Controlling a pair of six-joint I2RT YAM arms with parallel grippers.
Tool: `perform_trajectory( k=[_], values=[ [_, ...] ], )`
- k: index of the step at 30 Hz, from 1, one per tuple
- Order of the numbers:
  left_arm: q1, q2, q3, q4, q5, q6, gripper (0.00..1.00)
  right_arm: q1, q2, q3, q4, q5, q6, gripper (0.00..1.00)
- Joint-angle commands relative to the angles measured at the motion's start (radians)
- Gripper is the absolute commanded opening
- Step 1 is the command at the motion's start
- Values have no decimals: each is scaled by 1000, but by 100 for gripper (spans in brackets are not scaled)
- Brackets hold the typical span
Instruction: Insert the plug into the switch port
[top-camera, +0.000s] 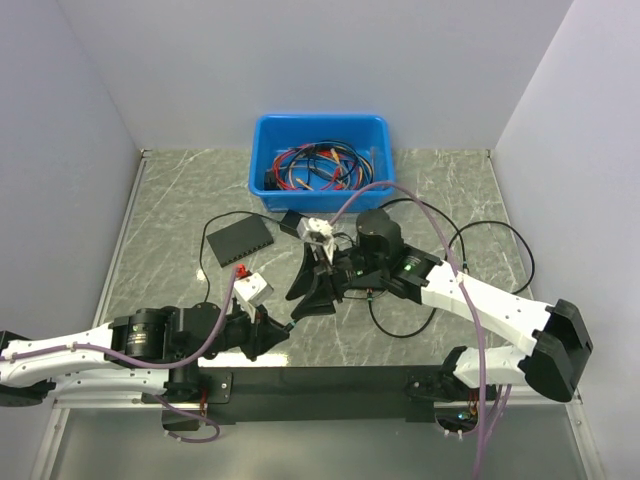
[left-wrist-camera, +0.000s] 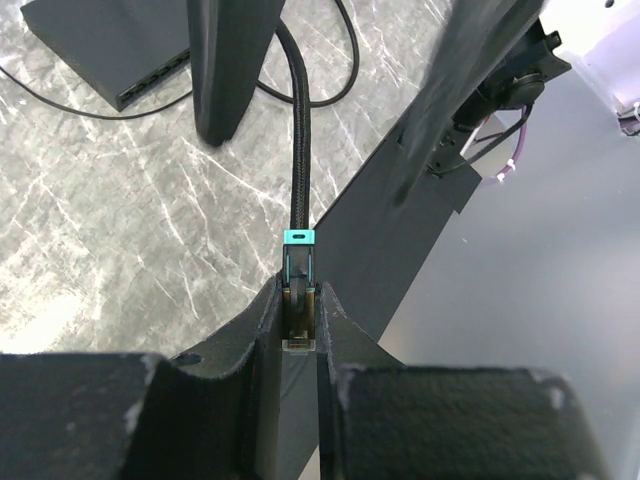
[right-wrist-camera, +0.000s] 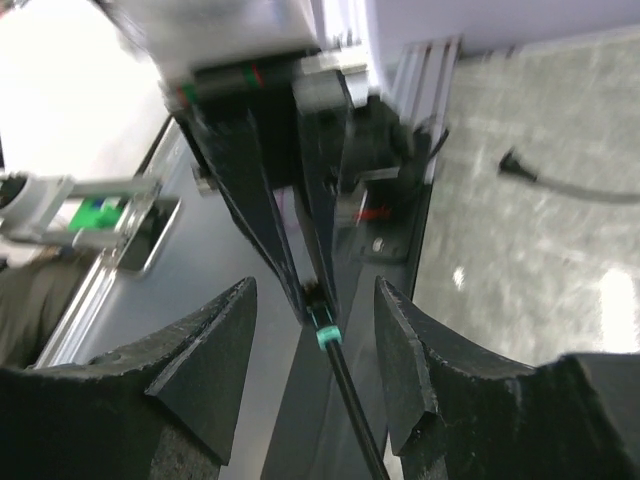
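Left jaws on plug (left-wrist-camera: 300, 288) — cable-filled bin (top-camera: 320, 121)

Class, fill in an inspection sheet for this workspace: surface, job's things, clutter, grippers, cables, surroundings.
Surface: grey marbled table, nothing spilled.
Job's things: plug clamped in left gripper; switch lying flat, apart from it.
Clutter: blue bin at far edge; adapter beside switch.
Grippers: left gripper shut on plug; right gripper open, straddling cable.
Cables: black cable runs from plug; red, blue and black leads in bin.
Surroundings: white walls on three sides.
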Motion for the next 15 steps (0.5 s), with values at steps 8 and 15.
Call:
perform_trajectory(
  k=[8,15],
  values=[
    [-5,-7,21,38,10,20,1,46,40,71,-226,-42,-188,52],
    [-5,-28,18,45,12,21,1,87,92,96,-288,-26,-215,43]
  ],
)
